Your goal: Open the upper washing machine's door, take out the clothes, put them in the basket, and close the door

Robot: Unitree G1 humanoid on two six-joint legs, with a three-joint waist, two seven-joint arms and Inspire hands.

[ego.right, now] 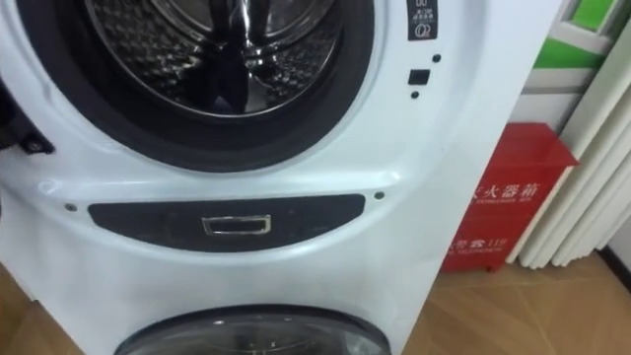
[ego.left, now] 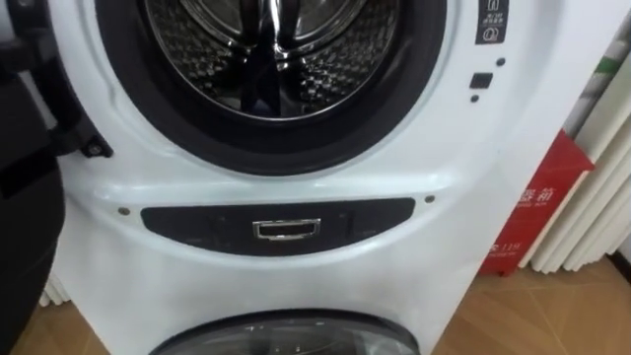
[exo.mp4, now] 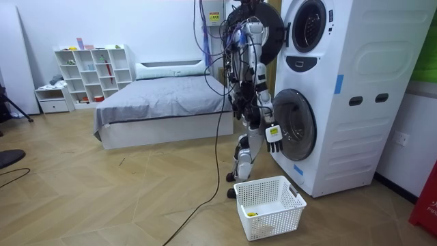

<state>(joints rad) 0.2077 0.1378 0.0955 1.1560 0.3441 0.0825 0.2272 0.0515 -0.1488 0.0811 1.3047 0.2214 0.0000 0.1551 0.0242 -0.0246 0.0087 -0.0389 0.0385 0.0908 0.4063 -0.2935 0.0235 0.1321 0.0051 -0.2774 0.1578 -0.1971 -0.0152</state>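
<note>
The right hand [exo.mp4: 273,134] hangs beside the lower door [exo.mp4: 295,123], fingers [exo.mp4: 274,145] loose, holding nothing; open drum [ego.left: 276,59] well above.

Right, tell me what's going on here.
The humanoid robot stands facing the white stacked washing machine, whose upper round door is open. Its head camera looks into the shiny steel drum. Its right hand hangs low, open and empty. A white plastic lattice basket waits on the wooden floor by its feet.
</note>
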